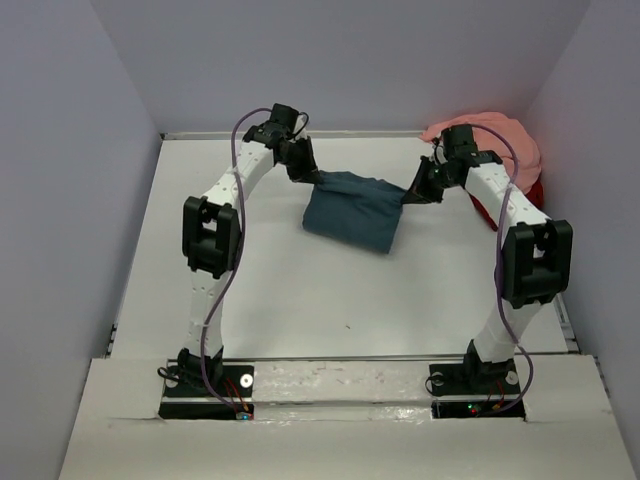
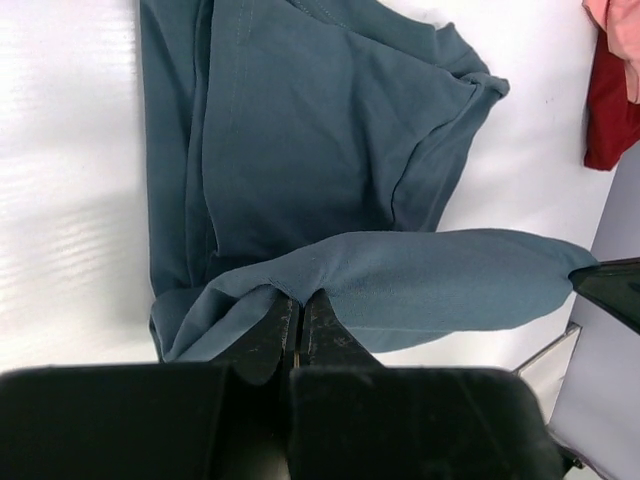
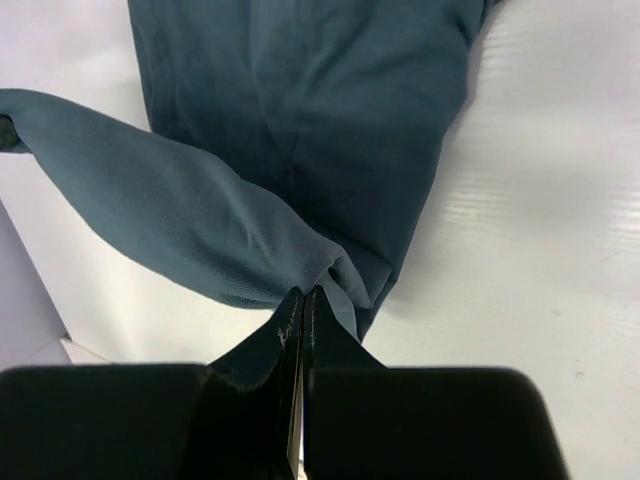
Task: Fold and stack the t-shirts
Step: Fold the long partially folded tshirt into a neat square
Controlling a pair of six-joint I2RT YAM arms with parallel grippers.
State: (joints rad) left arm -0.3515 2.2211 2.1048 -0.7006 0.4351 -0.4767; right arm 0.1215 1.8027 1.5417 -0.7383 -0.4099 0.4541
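A dark teal-blue t-shirt [image 1: 352, 210] hangs partly folded at the back middle of the table, its far edge stretched taut between both grippers. My left gripper [image 1: 312, 177] is shut on the shirt's far left corner; the cloth [image 2: 330, 150] runs away from the closed jaws [image 2: 300, 297]. My right gripper [image 1: 412, 196] is shut on the far right corner, the fabric [image 3: 330, 120] bunched at its closed tips [image 3: 303, 293]. A salmon pink t-shirt [image 1: 495, 140] lies heaped in the back right corner. A red t-shirt [image 1: 533, 195] shows beneath it.
Grey walls [image 1: 70, 150] close in the white table [image 1: 330, 300] on the left, back and right. In the left wrist view the red shirt [image 2: 608, 110] and pink shirt [image 2: 622, 25] show at the upper right, by the wall.
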